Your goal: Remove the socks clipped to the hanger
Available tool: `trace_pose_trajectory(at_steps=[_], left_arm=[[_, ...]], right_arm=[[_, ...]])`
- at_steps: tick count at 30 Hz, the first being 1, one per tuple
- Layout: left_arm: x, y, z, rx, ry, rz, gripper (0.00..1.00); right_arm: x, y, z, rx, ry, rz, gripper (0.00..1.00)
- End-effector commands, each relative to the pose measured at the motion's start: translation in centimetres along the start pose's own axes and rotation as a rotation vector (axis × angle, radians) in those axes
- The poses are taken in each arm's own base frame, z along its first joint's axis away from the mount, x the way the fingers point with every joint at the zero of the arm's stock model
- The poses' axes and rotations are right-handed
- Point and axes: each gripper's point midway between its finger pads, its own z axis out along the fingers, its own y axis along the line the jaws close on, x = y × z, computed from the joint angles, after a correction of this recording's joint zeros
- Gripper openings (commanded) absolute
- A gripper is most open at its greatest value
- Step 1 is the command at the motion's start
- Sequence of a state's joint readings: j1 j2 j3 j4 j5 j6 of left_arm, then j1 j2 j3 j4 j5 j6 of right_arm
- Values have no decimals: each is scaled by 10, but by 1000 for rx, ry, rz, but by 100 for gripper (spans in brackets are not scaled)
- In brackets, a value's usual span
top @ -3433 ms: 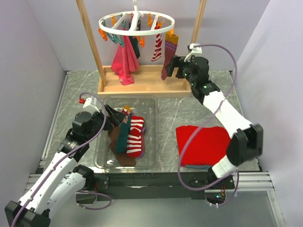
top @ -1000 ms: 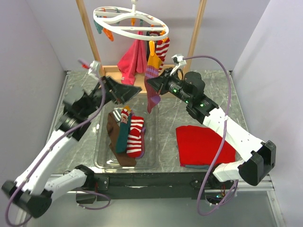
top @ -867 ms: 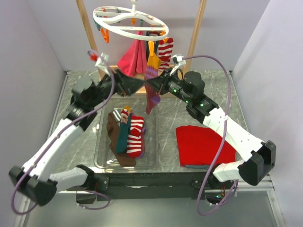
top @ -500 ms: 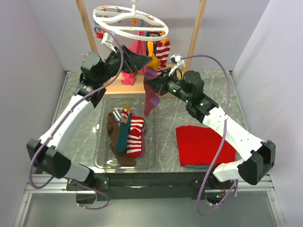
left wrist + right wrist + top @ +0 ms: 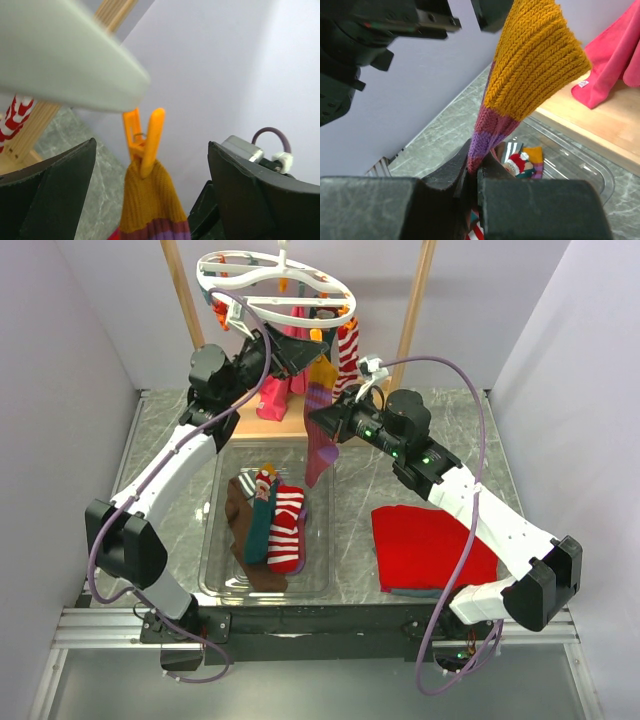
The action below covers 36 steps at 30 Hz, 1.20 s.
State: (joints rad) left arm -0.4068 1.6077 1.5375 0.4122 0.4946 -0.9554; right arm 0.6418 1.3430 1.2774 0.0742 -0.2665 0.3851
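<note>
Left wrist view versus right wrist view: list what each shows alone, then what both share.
Only left wrist: the orange clothespin clamping the cuff of the mustard-and-purple sock, the white hanger ring above it, and a red-and-white striped sock hanging at left. Only right wrist: the right gripper shut on the sock's purple part, the clear bin below, and pink cloth at right. Both: that sock.

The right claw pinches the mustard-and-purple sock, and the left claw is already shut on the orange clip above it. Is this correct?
Not quite: the left claw is open, its fingers apart on either side of the orange clip, as the left wrist view shows. The right claw does pinch the sock.
</note>
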Motion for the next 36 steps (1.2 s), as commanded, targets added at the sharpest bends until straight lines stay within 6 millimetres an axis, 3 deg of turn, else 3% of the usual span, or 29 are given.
trace_pose_trajectory(at_steps=[1,11,25,30,36], left_arm=[[-25,-41,2,146,-57,59,96],[-23,-35,5,195,-21,6,88],[-23,-40,9,253,23,-72,64],[-16,-35,12,250,63,-113,71],[-14,-26,15,248,65,-159,58]], right_arm=[[-15,19,-11,-50,-15,-47,5],[-14,22,-14,-66,-7,-53,5],[-14,22,-15,-63,-5,-57,4],[-14,22,-16,-64,-1,-56,4],[-14,22,-18,-62,-2,-56,4]])
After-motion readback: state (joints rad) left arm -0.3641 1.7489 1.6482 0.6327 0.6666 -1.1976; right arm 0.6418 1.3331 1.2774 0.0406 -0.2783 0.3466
